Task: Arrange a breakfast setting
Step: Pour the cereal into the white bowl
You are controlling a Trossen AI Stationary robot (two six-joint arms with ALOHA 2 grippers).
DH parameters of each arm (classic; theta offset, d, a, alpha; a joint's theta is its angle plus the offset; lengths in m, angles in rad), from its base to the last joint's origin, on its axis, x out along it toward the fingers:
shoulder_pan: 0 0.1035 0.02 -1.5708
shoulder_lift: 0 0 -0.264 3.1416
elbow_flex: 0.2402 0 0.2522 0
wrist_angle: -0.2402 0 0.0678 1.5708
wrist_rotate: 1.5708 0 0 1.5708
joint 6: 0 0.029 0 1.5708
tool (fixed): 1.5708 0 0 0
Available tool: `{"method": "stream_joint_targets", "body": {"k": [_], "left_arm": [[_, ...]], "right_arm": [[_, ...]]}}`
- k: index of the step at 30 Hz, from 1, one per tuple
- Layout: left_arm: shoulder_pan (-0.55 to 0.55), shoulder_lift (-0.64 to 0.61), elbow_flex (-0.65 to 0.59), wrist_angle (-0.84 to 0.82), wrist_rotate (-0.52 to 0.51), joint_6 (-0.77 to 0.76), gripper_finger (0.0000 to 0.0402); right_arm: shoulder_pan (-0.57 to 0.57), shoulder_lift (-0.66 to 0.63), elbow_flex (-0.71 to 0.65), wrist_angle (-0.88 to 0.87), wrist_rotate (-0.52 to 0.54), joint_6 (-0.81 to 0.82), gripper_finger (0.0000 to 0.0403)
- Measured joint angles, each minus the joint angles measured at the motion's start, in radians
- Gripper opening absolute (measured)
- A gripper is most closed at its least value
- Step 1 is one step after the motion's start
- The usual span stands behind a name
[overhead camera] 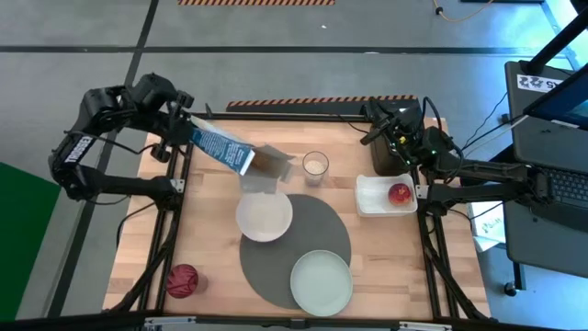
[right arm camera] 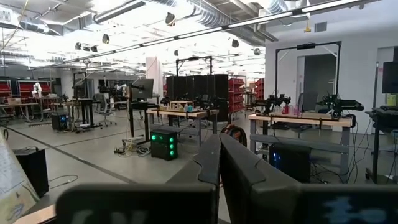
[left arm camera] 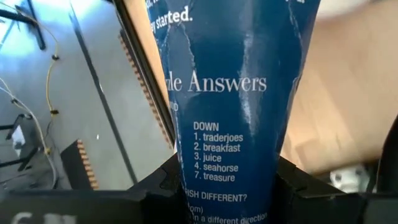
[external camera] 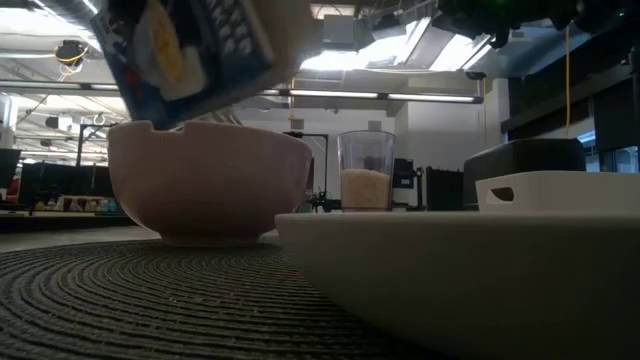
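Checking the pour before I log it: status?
Left hand clamped on blue cereal box, tilted open-end-down over white bowl. Right hand shut, parked over the black toaster. Nothing in the way.

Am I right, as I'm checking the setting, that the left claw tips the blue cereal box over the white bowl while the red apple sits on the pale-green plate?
Not quite: the high view shows the red apple in the white rectangular tray; the pale-green plate holds nothing. The left claw does tip the blue cereal box over the white bowl.

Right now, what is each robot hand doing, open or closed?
Left gripper: closed on the blue cereal box, tipped over the white bowl.
Right gripper: closed, holding nothing.
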Motion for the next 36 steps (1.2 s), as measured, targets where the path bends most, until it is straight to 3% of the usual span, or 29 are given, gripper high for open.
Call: {"method": "stream_joint_targets", "body": {"k": [7, 16, 24, 36], "left_arm": [[-0.019, -0.075, -0.083, -0.003, -0.051, 0.009, 0.0119], [-0.098, -0.148, -0.087, 0.0, -0.074, 0.048, 0.0119], [-0.139, -0.156, -0.087, 0.0, -0.184, 0.159, 0.0119], [-0.242, -0.155, -0.087, 0.0, -0.258, 0.251, 0.0119]], "right_arm": [[0.0, 0.0, 0.0, -0.003, -0.008, -0.001, 0.001], [0.0, 0.0, 0.0, -0.021, 0.004, -0.001, 0.001], [0.0, 0.0, 0.0, -0.094, 0.004, -0.002, 0.001], [0.0, 0.0, 0.0, -0.117, 0.004, -0.002, 0.001]]}}
